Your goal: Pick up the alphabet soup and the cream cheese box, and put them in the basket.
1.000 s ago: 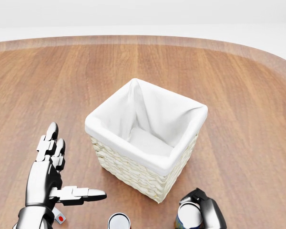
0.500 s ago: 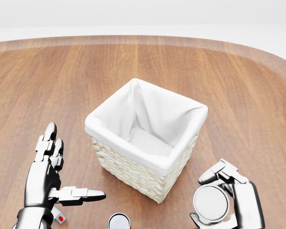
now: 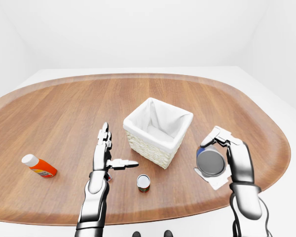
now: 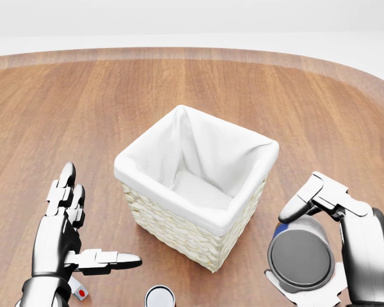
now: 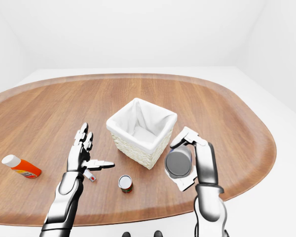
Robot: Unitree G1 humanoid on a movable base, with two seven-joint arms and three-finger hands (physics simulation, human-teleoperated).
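**A:** Where's your alphabet soup?

**B:** The alphabet soup (image 4: 301, 256) is in your right hand (image 4: 345, 236), lifted off the table (image 3: 54, 113) and tipped on its side so its grey end faces the cameras. A strip of blue label shows at its upper edge. Your fingers (image 4: 304, 197) curl over the top of the can and the palm backs it, so the hand is closed round it. In the head view it sits just right of the basket (image 4: 198, 185), below the level of the rim.

**A:** And the basket itself?

**B:** Wicker with a white cloth lining, standing upright near the middle of the table, turned corner-on to you.

**A:** The cream cheese box?

**B:** You can't pick it out for certain. A flat white shape shows under the can, but what it is isn't clear.

**A:** Your left hand?

**B:** The left hand (image 3: 105, 153) is open and holds nothing: fingers pointing up the view, thumb stuck out towards the basket.

**A:** Anything else around?

**B:** A small can (image 3: 143, 182) stands upright below the basket, and an orange bottle (image 3: 38, 166) with a white cap lies well apart at the far left.
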